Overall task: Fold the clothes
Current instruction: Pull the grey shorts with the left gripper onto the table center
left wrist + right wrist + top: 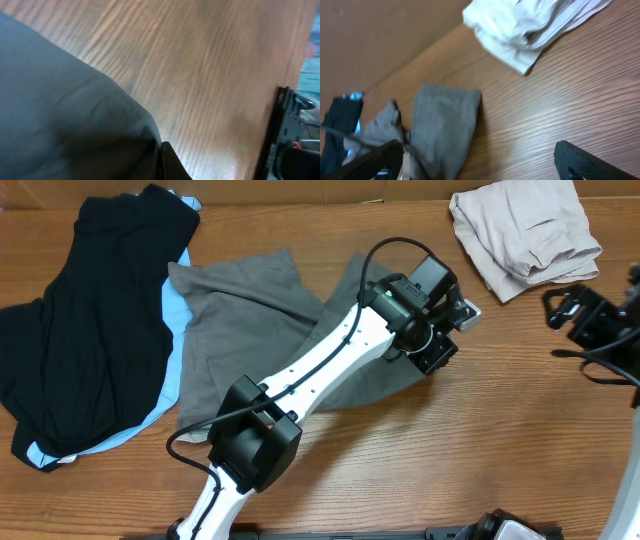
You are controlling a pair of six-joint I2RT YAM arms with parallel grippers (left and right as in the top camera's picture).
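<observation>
at table (430, 470) centre | left fingers (172, 165) pinched shut on grey shorts (240, 330) | right fingers (562, 308) spread wide, empty

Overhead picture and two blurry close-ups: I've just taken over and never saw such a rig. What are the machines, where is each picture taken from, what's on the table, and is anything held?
Two robot arms work at a wooden table. The wide picture looks down from above. Each close-up comes from a camera on an arm's wrist. The white arm across the middle is the left one. The left tool is shut, apparently pinching an edge of the grey shorts. The right tool, near the table's right edge, is open and empty. On the left lies a black garment over a light-blue piece, and a beige garment sits at the top right.
</observation>
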